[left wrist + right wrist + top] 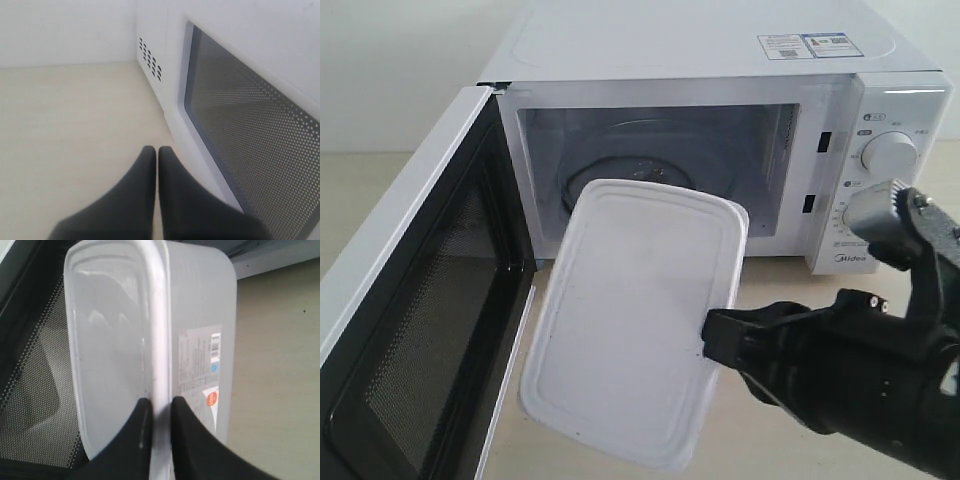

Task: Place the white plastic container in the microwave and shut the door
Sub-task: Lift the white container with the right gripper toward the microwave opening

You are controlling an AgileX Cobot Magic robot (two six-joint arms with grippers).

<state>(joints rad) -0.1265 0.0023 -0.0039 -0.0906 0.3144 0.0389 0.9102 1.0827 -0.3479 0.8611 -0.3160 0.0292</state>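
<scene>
Your right tool (712,340) gripped the white plastic container (630,320) by the rim of one long side. The right wrist view showed its two dark fingers (142,430) nearly together. One lay on the lid face and the other on the wall side, with only the rim's thickness between them.

You held the container clear of the table (780,440). It was tilted so that its flat lid faced up and outward. It sat in front of the microwave (720,60), with its far end at the lower edge of the open cavity and the rest outside. In the exterior view that far end overlapped the glass turntable (620,165). I could not tell whether any of the container had crossed the threshold. A printed label (202,365) with an orange-red patch showed on its side wall.

The door (410,300) stood swung wide to the left, its black inner frame and dark mesh facing the container. The container's near corner hung just beside the door's lower edge, and I could not tell whether they touched. On the control panel at the right, the upper dial (888,152) was in plain view, while your right arm partly covered the lower one.

Your left tool (156,155) had its fingers pressed together with nothing between them. It hung low over the table, just beside the door's white outer face.
</scene>
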